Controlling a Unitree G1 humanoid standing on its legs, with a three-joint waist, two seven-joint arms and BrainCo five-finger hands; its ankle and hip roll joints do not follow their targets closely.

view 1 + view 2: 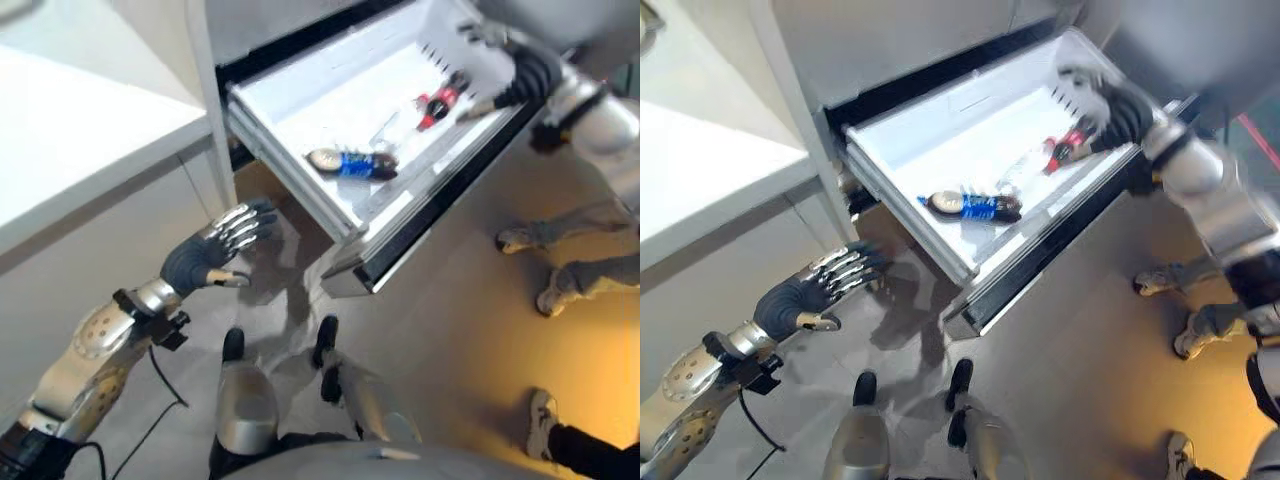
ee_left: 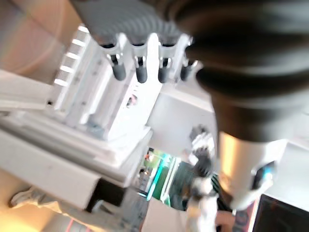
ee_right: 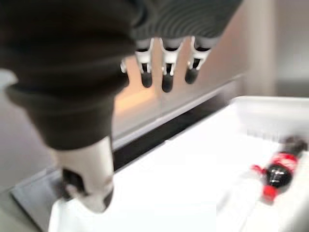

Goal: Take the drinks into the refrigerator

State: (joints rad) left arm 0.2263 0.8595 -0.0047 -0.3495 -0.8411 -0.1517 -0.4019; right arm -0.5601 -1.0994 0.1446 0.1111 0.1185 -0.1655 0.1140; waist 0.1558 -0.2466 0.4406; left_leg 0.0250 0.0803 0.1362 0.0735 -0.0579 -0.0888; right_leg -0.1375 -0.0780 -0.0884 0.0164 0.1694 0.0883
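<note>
Blue-labelled bottle (image 1: 352,163) and red-labelled bottle (image 1: 438,103) are lying in the white refrigerator drawer (image 1: 300,85), upper centre. Right hand (image 1: 1108,108), fingers apart, is hovering over its far corner. Left hand (image 1: 215,249), fingers straight, is hanging lower left above the grey floor (image 1: 450,330). A person's shoes (image 1: 545,265) are standing at right.

Left and right eye views: paired head cameras looking steeply down from slightly offset positions, sharing the open white drawer (image 1: 330,120), the blue-labelled bottle (image 1: 352,163) and the red-capped bottle (image 1: 1065,148). Left wrist view: close behind the left hand (image 2: 145,53), facing the drawer from low outside. Right wrist view: close over the right hand (image 3: 164,58), facing into the drawer interior.
</note>
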